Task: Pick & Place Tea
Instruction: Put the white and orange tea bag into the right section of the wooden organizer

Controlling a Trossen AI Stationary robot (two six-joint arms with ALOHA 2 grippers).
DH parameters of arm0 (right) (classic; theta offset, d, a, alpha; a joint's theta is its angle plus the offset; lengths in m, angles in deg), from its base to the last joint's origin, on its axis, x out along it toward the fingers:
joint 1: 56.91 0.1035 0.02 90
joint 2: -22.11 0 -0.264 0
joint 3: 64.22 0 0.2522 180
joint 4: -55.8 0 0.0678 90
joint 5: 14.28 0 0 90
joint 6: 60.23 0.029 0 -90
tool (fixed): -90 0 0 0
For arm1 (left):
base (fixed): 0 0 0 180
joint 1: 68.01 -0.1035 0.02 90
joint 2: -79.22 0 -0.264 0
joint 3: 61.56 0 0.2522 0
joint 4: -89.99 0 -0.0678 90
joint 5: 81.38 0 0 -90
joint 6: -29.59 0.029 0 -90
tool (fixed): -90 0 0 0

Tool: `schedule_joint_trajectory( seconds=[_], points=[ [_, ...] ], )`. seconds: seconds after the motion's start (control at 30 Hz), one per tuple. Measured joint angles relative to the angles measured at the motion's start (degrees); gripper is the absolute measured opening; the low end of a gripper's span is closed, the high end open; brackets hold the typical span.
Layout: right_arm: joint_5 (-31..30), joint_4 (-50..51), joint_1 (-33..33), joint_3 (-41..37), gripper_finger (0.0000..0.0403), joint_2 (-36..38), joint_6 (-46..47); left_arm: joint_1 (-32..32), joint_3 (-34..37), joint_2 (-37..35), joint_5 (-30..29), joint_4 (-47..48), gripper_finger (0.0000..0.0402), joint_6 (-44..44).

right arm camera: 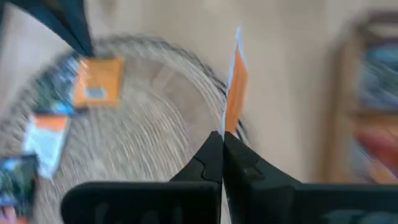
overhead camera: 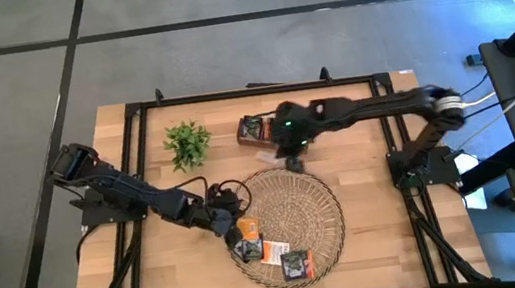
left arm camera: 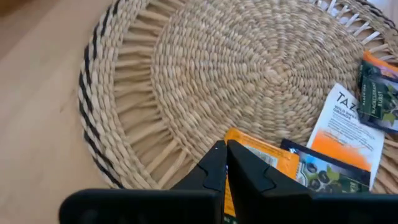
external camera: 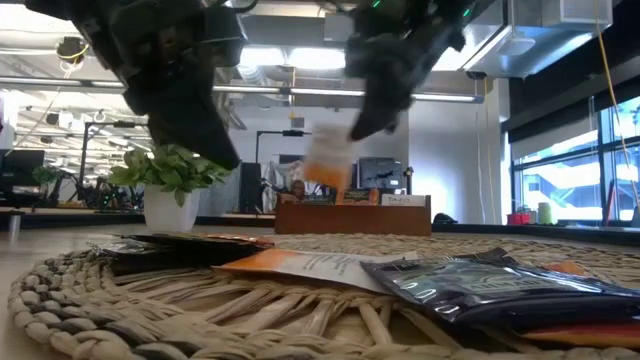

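Above the far rim of the round woven tray, at roughly its twelve o'clock edge, the right end effector hangs with its fingers pinched together on one orange and white tea sachet, gripped by its upper edge so that it hangs down from the tips. Just behind it, toward the back of the worktop, sits the brown wooden box with more sachets inside. Four sachets already lie on the tray's near side, around its six to seven o'clock, some overlapping. The left end effector sits low at the tray's nine o'clock edge, fingers pressed together and gripping nothing, right beside the nearest orange sachet. A small green plant stands at the worktop's eleven o'clock. By the look of things, a carry from box to tray is under way; the next move likely calls for bringing the sachet over bare weave and parting the fingers.
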Motion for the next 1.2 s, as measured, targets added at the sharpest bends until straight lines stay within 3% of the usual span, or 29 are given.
schedule_joint_trajectory(
  seconds=[0.1, 0.23, 0.3, 0.7, 0.83, 1.2],
  points=[
    [-6.5, 7.1, -0.4, 0.0, 0.0004, 5.2, -0.2, -0.3, 0.0, 0.0, 0.0, -1.2, 0.0008, 1.8],
    [-20.0, 15.0, -1.3, 0.0, 0.0004, 9.3, -0.1, -0.7, 0.0, 0.0, 0.0, -1.3, 0.001, 3.9],
    [-22.0, 17.1, -2.4, -0.4, 0.0004, 10.1, -0.2, -1.0, 0.0, 0.0, -0.1, -1.4, 0.0012, 4.8],
    [-18.0, 8.4, -10.3, -11.8, 0.0003, 9.6, -0.1, -1.4, 0.0, 0.0, 0.0, -1.1, 0.0009, 5.0],
    [-15.4, 5.9, -11.3, -13.8, 0.0003, 9.6, -0.1, -1.4, 0.0, 0.0, -0.1, -1.1, 0.0013, 5.0],
    [-15.5, 1.5, -11.4, -18.4, 0.0005, 9.6, 0.1, -1.4, 0.0, 0.0, -0.1, -1.1, 0.001, 5.0]
  ],
)
